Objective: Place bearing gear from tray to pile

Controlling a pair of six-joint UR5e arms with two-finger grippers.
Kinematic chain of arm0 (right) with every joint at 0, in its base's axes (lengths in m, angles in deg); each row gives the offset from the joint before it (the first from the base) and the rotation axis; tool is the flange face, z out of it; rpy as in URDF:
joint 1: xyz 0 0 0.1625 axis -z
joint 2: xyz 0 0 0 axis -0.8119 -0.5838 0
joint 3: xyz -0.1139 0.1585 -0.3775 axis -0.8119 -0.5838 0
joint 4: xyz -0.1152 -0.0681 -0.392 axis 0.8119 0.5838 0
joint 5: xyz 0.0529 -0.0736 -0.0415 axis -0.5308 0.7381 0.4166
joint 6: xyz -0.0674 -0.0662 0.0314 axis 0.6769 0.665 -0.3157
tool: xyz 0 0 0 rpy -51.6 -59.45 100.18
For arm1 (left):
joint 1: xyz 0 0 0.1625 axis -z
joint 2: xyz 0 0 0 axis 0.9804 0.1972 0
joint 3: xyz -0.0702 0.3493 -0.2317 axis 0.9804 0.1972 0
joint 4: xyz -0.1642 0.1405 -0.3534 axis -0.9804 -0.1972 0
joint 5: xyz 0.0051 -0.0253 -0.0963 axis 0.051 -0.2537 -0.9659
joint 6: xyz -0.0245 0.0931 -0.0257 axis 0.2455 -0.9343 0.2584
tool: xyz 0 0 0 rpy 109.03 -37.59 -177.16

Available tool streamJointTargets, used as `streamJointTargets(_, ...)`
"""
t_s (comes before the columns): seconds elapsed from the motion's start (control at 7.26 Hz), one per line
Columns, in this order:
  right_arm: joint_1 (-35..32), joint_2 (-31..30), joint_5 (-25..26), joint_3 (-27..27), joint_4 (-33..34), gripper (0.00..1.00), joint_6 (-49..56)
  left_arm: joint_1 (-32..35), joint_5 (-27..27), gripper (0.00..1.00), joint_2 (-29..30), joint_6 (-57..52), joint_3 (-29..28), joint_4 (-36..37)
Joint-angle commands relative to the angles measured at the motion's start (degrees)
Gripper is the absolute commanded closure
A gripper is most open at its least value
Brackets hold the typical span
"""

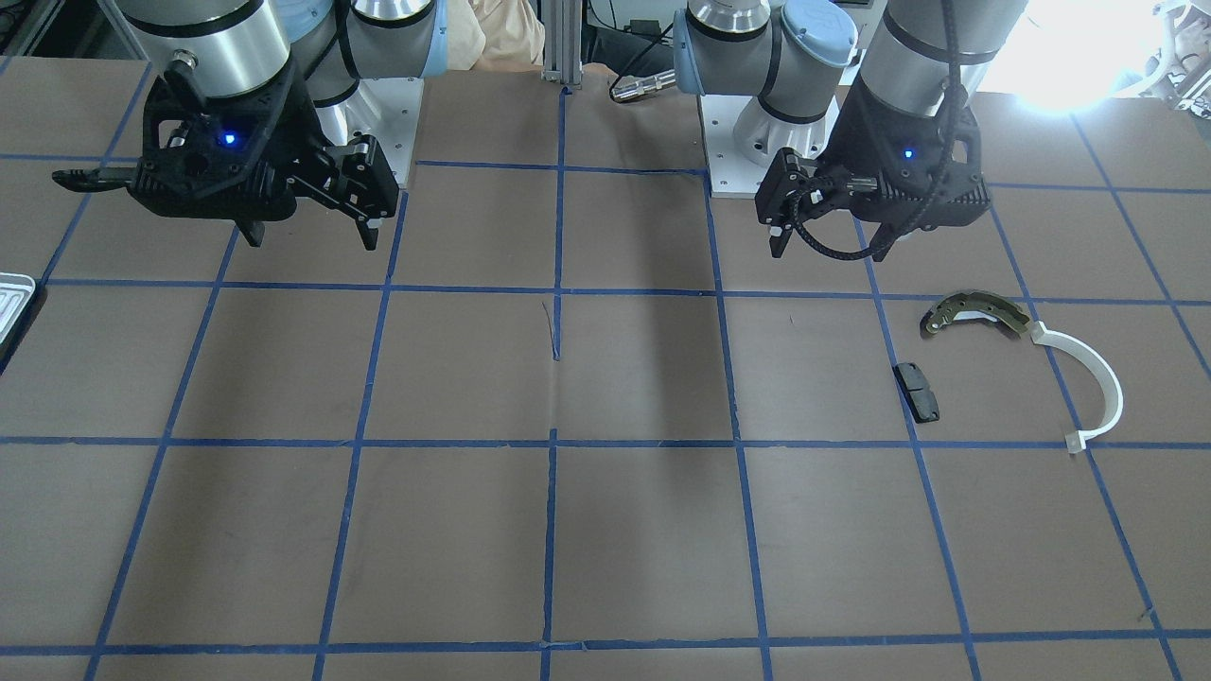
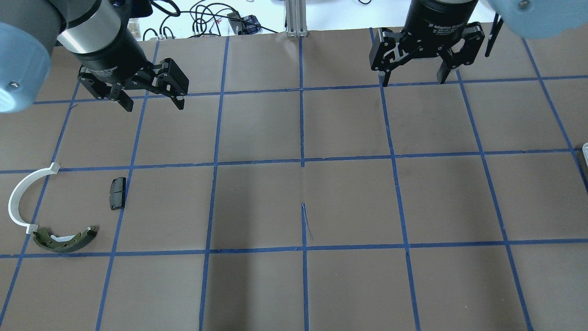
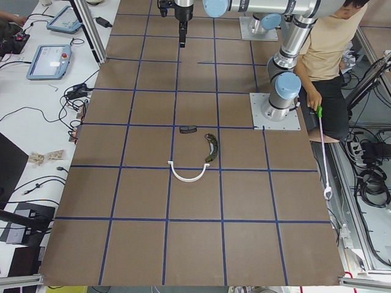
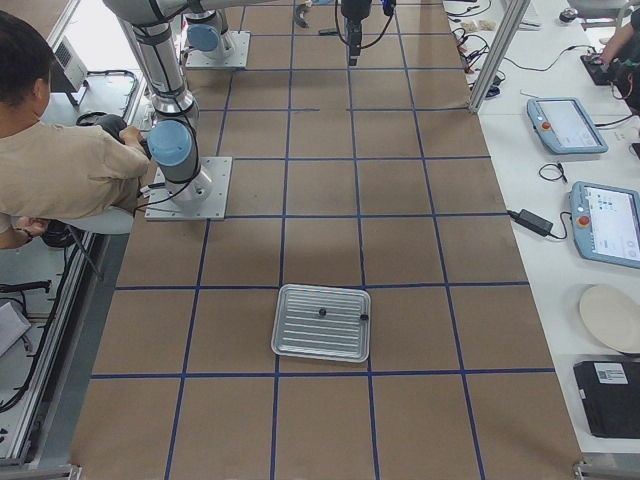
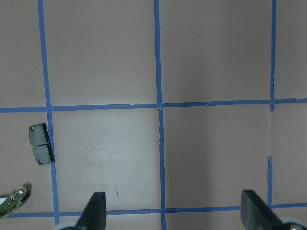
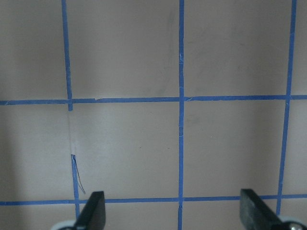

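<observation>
nothing is picked up yet: the left gripper (image 2: 154, 105) and the right gripper (image 2: 413, 81) hang wide open and empty over the desk (image 2: 349, 202). the bearing gear (image 4: 321, 312), apparently that small dark speck, lies in the tray (image 4: 300, 338), well apart from the pile (image 2: 64, 242). next, the right gripper should reach for the tray.

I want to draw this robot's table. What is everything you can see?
tray: one, silvery white, robot's right side
small dark parts: two, on the tray, too small to identify
brake shoe: one, olive metal, robot's left side
half-ring: one, white, one end beside the brake shoe
pad: one, black, apart from both
table: one, brown, blue tape grid
person: one, tan shirt, by the robot's bases
left gripper: one, black, open, empty
right gripper: one, black, open, empty
</observation>
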Motion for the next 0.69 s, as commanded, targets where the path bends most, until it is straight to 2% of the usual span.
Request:
streamJointTargets(0.0,0.0,0.0,0.1,0.2,0.0,0.0,0.0,0.0,0.0,0.0,0.0,0.0,0.0,0.0)
streamJointTargets(0.28,2.5,-0.1,0.4,-0.5,0.0,0.0,0.1,0.0,0.0,0.0,0.0,0.0,0.0,0.0)
streamJointTargets(0.41,7.3,-0.4,1.1,-1.3,-0.5,0.0,1.0,0.0,0.0,0.0,-0.1,0.0,0.0,0.0)
streamJointTargets(0.55,13.0,-1.6,4.1,-1.5,-2.1,0.0,3.2,0.0,0.1,0.0,-0.2,0.0,0.0,0.0)
